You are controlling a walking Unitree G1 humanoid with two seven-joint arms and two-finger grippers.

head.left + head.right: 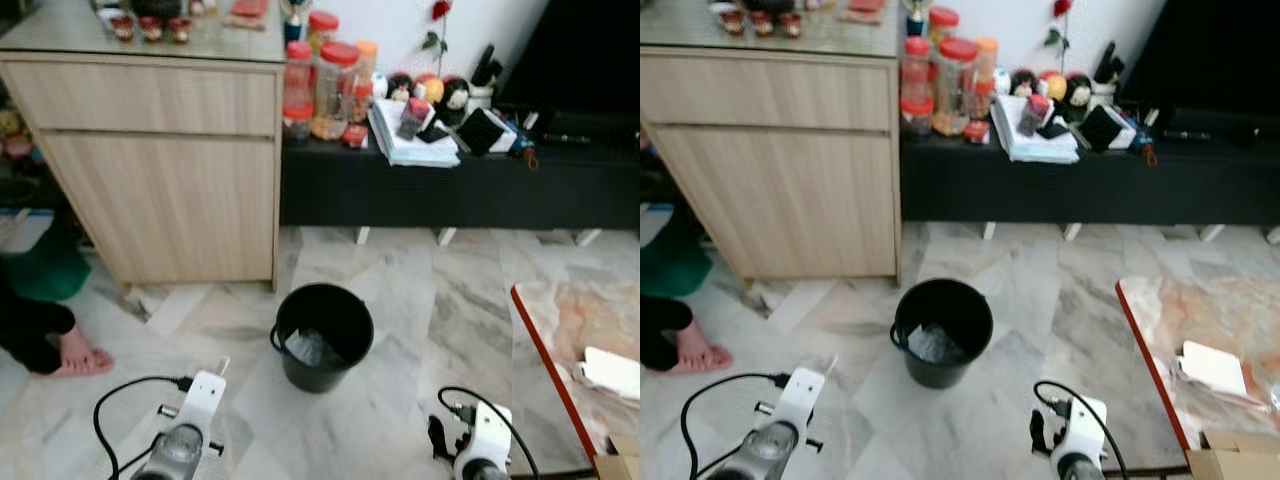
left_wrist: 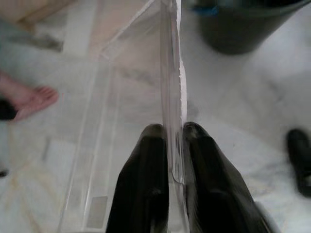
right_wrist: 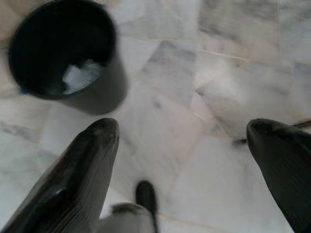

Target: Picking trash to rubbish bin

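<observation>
Left gripper (image 2: 170, 145): clear plastic sheet (image 2: 167, 73) bucketward (image 2: 243, 24).

The clear sheet (image 2: 167, 87) pinched in the left pincer (image 2: 176, 141) runs off the left wrist view at twelve o'clock and six, its full shape untold; the bin (image 1: 322, 335) is cut off there at one o'clock, and blurred in the right wrist view; pale trash (image 1: 312, 349) lies in it, too small to name; both arms are cropped by the eye views' lower edge, pincers hidden; a person's foot (image 1: 78, 356) enters at nine o'clock, the rest out of frame; the worktop (image 1: 575, 310) at four o'clock is cut by the right edge; its white thing (image 1: 610, 372) and box corner (image 1: 615, 465) are cropped too.
</observation>
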